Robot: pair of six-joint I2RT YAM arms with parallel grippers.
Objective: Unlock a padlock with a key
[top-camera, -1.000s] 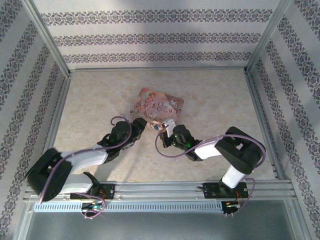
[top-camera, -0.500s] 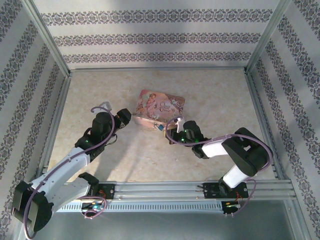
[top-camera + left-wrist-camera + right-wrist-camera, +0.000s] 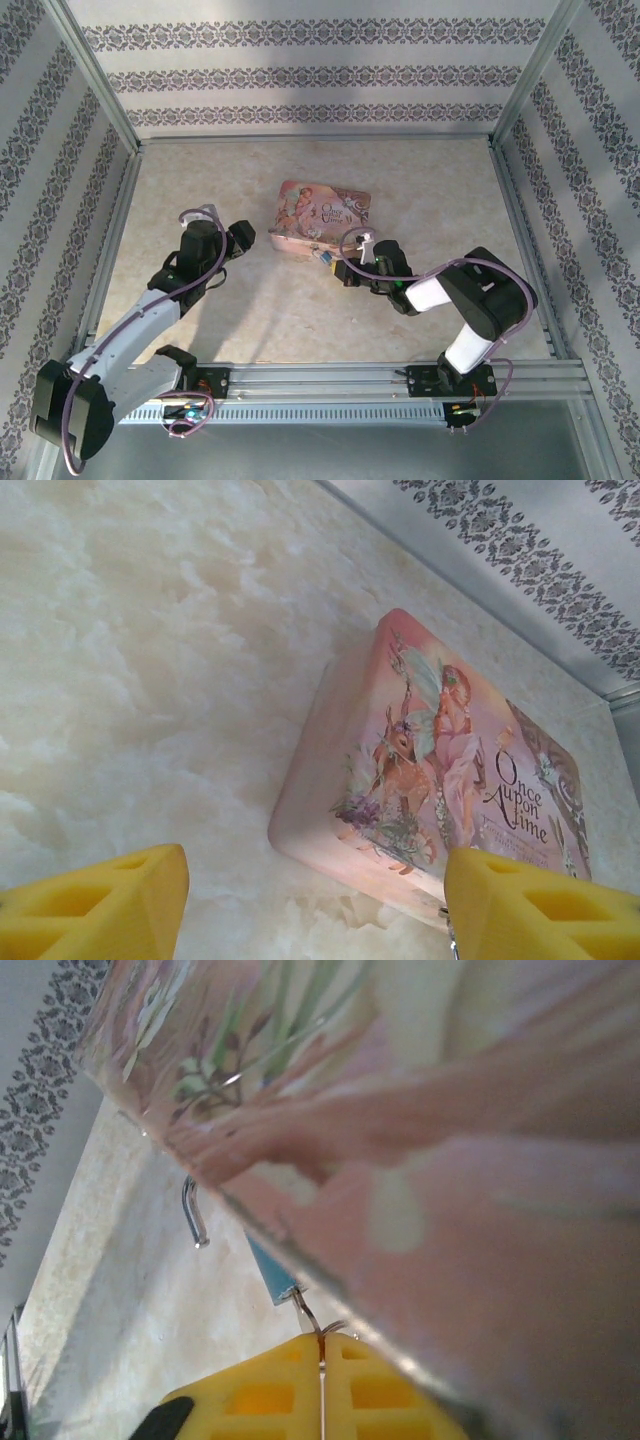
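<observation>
The padlock (image 3: 270,1268) is a small blue body hanging at the front edge of the pink box (image 3: 322,214), with its silvery shackle (image 3: 193,1214) curving off to the left. In the top view the padlock (image 3: 326,258) sits just left of my right gripper (image 3: 342,270). My right gripper (image 3: 322,1348) has its yellow fingers pressed together on a thin metal key (image 3: 308,1312) that runs into the blue body. My left gripper (image 3: 240,238) stands left of the box, apart from it. In the left wrist view my left gripper (image 3: 318,910) is open, nothing between its fingers (image 3: 100,912).
The pink box (image 3: 430,760) has an illustrated lid and lies flat in the middle of the pale floor (image 3: 250,310). Patterned walls and metal posts (image 3: 95,75) close in the sides and back. A metal rail (image 3: 320,385) runs along the near edge.
My left gripper has drawn back to the left, off the box, and opened wider. My right gripper has shifted right, still at the padlock, and the box has turned a little.
</observation>
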